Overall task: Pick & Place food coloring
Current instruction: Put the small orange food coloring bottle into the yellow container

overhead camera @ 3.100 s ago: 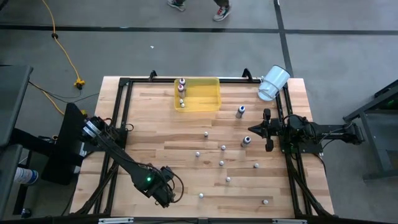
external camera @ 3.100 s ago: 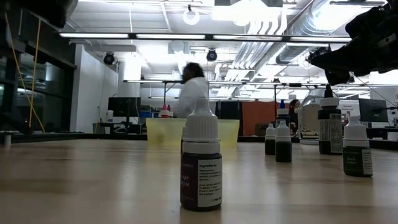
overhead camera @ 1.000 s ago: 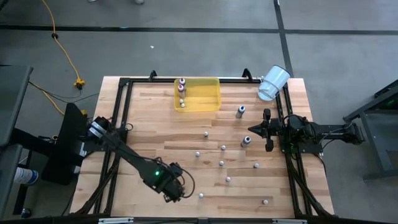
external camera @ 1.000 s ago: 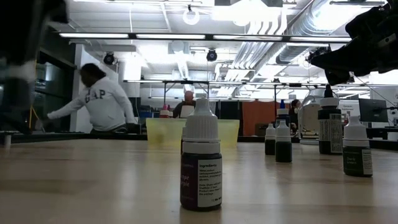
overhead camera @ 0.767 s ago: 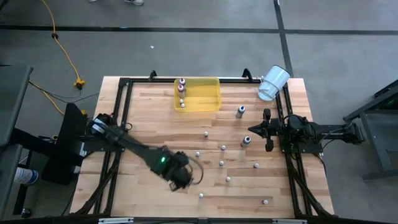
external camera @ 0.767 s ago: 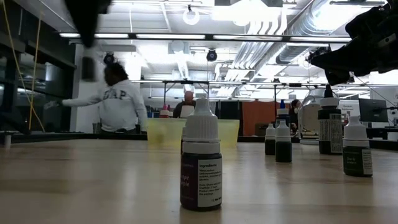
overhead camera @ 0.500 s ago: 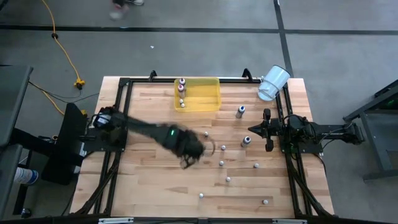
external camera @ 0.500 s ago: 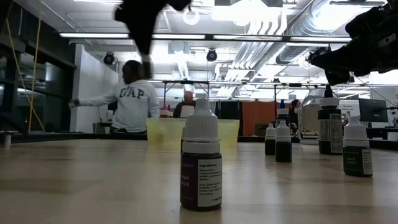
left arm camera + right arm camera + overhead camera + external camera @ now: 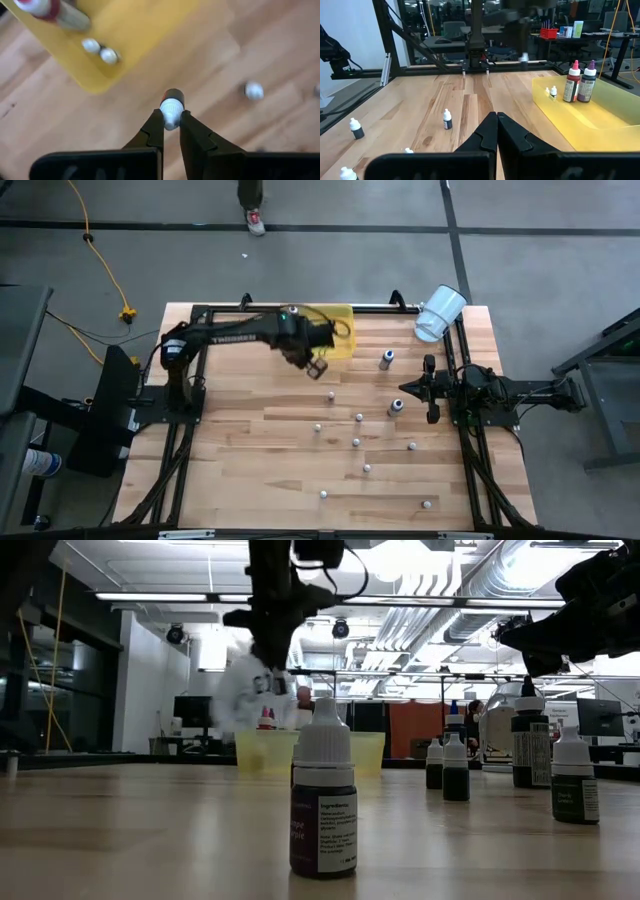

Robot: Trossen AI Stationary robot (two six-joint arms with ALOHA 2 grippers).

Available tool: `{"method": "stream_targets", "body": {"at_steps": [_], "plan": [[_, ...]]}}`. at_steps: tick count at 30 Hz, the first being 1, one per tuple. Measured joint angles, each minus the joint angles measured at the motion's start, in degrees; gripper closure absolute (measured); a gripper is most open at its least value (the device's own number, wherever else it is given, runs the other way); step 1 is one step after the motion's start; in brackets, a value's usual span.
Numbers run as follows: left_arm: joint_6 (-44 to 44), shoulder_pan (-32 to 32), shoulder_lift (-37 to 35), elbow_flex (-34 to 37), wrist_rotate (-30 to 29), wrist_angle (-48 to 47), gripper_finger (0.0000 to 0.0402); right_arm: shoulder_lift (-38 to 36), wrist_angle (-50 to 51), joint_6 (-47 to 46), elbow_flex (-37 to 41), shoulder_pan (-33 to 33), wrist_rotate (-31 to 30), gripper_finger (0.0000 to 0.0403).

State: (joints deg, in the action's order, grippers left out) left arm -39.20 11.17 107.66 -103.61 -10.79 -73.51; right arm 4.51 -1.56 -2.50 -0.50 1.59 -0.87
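My left gripper (image 9: 318, 367) hangs just off the near edge of the yellow tray (image 9: 340, 340), shut on a small food coloring bottle (image 9: 172, 102) with a white cap and dark body. In the tray stand two taller bottles (image 9: 571, 82) and two tiny ones (image 9: 100, 50). Several more small bottles stand upright on their bases across the wood, such as one (image 9: 331, 395) and another (image 9: 356, 442); one stands close in the low view (image 9: 323, 805). My right gripper (image 9: 496, 120) waits shut at the table's right side (image 9: 430, 390). My left gripper pinches the bottle's white cap (image 9: 171, 111) between its two fingertips, coming from above and pointing down. The dark body (image 9: 174, 93) reaches past the fingertips toward the table. The bottle is lifted clear, over bare wood beside the tray's near corner.
A white cup (image 9: 440, 312) lies on its side at the far right corner. Black frame rails (image 9: 190, 380) run along the table's left, right and far edges. Two darker bottles (image 9: 386, 359) (image 9: 396, 406) stand near my right gripper. A person walks beyond the far edge (image 9: 252, 200).
My left gripper has swung quickly from near the table's near edge toward the far edge, up to the yellow tray, and has closed on the bottle it carries. A person has crossed the room behind the table.
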Motion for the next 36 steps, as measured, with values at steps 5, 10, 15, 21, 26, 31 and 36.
{"method": "stream_targets", "body": {"at_steps": [5,10,15,21,26,31,36], "plan": [[0.7,4.36,0.0,0.0,-0.02,3.01,0.0378,0.0,0.0,0.0,0.0,0.01,0.0,0.0402],[4.26,8.02,0.71,0.0,-0.16,5.13,0.0378,0.0,0.0,0.0,0.0,0.01,0.0,0.0402],[8.13,10.8,2.91,-0.04,-0.03,6.51,0.0378,0.0,0.0,0.0,-0.01,0.01,0.0,0.0402],[11.97,12.97,6.48,0.08,2.96,7.67,0.0378,0.1,-0.02,0.0,-0.02,0.0,-0.02,0.0402],[13.65,13.61,9.56,0.15,3.17,7.08,0.0378,0.31,0.0,0.0,-0.02,0.0,-0.02,0.0402],[15.05,14.09,11.11,0.04,3.02,7.08,0.0378,0.28,0.0,0.0,-0.01,0.02,-0.02,0.0402],[16.52,14.47,11.95,0.23,3.65,7.48,0.0378,0.31,0.0,0.0,-0.02,0.0,-0.02,0.0402]]}}
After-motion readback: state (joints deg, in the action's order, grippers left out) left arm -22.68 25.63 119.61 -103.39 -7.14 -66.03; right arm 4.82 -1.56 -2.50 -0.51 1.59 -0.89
